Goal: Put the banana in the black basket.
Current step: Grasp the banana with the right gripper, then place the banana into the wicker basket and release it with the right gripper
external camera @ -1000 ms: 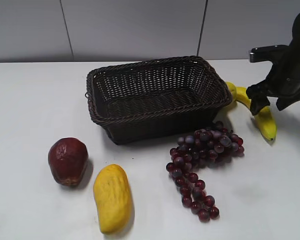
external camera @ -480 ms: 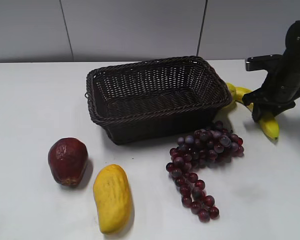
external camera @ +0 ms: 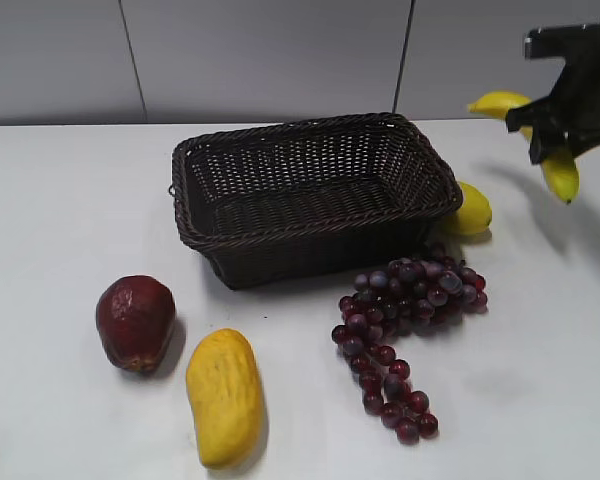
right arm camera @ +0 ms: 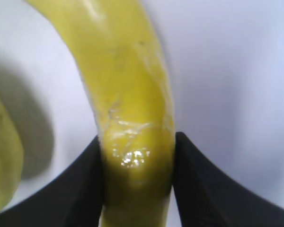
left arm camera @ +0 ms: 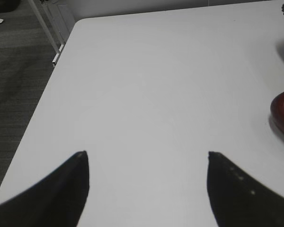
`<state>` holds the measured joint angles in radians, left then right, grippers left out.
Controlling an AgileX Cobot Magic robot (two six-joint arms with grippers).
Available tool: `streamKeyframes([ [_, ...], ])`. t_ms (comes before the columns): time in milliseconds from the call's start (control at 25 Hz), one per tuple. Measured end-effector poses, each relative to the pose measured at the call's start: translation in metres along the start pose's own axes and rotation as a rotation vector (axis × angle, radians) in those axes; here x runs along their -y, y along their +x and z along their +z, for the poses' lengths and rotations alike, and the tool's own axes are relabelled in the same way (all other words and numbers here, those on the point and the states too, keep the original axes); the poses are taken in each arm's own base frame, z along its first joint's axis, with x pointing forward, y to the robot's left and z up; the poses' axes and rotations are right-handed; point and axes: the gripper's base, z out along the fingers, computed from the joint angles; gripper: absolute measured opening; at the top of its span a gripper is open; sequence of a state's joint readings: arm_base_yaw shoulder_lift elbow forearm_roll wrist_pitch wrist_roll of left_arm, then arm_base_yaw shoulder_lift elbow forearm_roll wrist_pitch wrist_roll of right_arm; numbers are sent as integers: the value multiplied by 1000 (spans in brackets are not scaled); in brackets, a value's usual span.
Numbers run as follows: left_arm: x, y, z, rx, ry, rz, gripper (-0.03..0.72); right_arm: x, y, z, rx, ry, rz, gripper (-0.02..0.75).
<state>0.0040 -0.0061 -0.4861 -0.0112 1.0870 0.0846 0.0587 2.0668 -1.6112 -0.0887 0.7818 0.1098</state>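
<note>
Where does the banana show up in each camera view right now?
Exterior view: banana at upper right, held off the table in the right claw.
Left wrist view: not in it.
Right wrist view: banana fills the centre, between the claw's fingers.
Shared landmark: the right claw.

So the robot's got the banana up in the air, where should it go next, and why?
Probably sideways to the left, over the black basket. The right gripper is shut on the banana, lifted clear of the table, but it hangs to the right of the basket, beyond the rim.
</note>
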Motion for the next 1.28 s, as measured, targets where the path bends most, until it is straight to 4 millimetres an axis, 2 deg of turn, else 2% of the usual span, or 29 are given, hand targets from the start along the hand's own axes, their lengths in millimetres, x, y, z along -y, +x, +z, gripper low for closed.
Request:
streamKeyframes([
  [160,0,0,0,0,0,0,575,-4,-34,-45,87,-3,-45,311],
  [280,0,0,0,0,0,0,575,-23,-48,-70,134,-16,-157,311],
  [400,0,0,0,0,0,0,575,-60,-50,-84,173,-62,-267,311],
  [600,0,0,0,0,0,0,575,-138,-32,-90,191,-144,-593,311],
  [640,0,0,0,0,0,0,575,-158,-25,-89,197,-163,-673,311],
  [760,0,0,0,0,0,0,575,-199,-9,-81,211,-197,-896,311],
  [880,0,0,0,0,0,0,575,-225,6,-64,189,-219,-1097,311],
  [1040,0,0,0,0,0,0,575,-239,22,-32,102,-261,-1259,311],
  [1160,0,0,0,0,0,0,575,-241,30,-11,48,-275,-1293,311],
  [1280,0,0,0,0,0,0,575,-243,34,1,28,-277,-1302,311],
])
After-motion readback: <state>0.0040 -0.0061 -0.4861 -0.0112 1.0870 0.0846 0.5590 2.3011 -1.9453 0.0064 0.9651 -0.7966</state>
